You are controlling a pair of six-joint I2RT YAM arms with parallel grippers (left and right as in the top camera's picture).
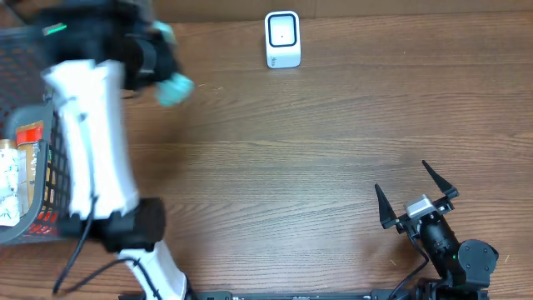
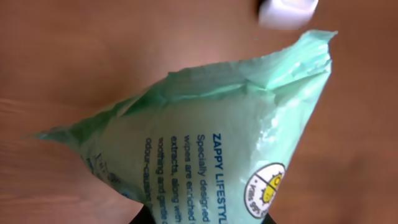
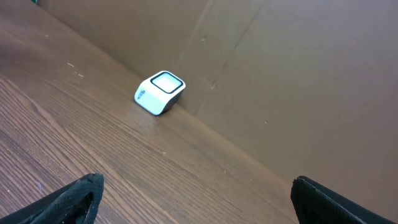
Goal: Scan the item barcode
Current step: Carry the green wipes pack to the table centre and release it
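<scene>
Overhead: left arm [image 1: 92, 142] is motion-blurred and covers part of the black mesh basket [image 1: 17, 50], far left of the scanner [image 1: 282, 39]. The basket is cut by the frame edge and its contents are hard to make out. Left tool [image 1: 158, 62] is a dark smear, clamped on a teal-green wipes pack [image 1: 175, 88]. The pack sits left of the scanner, a little nearer the robot, well apart from it. Right tool [image 1: 400, 176] is right of the scanner at the near edge, jaws wide apart with nothing between. Counter [image 1: 291, 167] is brown wood grain.

Left wrist: the pack fills the frame, bottom cut off, print partly readable. The scanner is only a white blur at the top edge. The tool is just a dark sliver under the pack.

Right wrist: the scanner is sharp, backed against a brown cardboard wall [image 3: 298, 74]. Fingers [image 3: 74, 199] are cropped at the lower corners.
</scene>
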